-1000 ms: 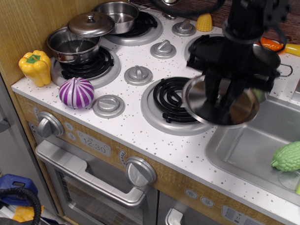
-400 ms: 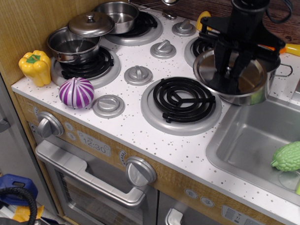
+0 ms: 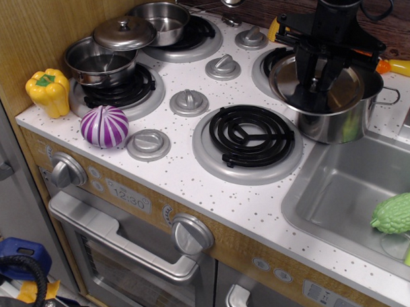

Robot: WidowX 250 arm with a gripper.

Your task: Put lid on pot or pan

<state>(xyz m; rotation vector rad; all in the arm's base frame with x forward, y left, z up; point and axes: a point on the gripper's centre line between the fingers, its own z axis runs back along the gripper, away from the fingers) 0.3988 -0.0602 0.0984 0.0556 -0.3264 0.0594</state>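
The tall steel pot (image 3: 337, 123) stands on the counter between the back right burner and the sink, with a wire loop handle on its right side. The round flat steel lid (image 3: 345, 85) is held above the pot's mouth, covering most of it. My black gripper (image 3: 317, 92) comes down at a slight tilt onto the lid's centre and is shut on the lid's knob, which the fingers (image 3: 304, 76) hide. The lid does not yet rest on the rim.
A small shallow pot (image 3: 100, 62) with a domed lid (image 3: 123, 33) askew sits on the left burner, with a steel bowl pan (image 3: 162, 21) behind it. A yellow pepper (image 3: 49, 91) and a purple vegetable (image 3: 105, 126) lie at front left. The sink (image 3: 338, 192) holds a green vegetable (image 3: 397, 213).
My gripper carried the lid from above the front right burner back and to the right, and still holds it up, not yet lowered onto the tall pot.
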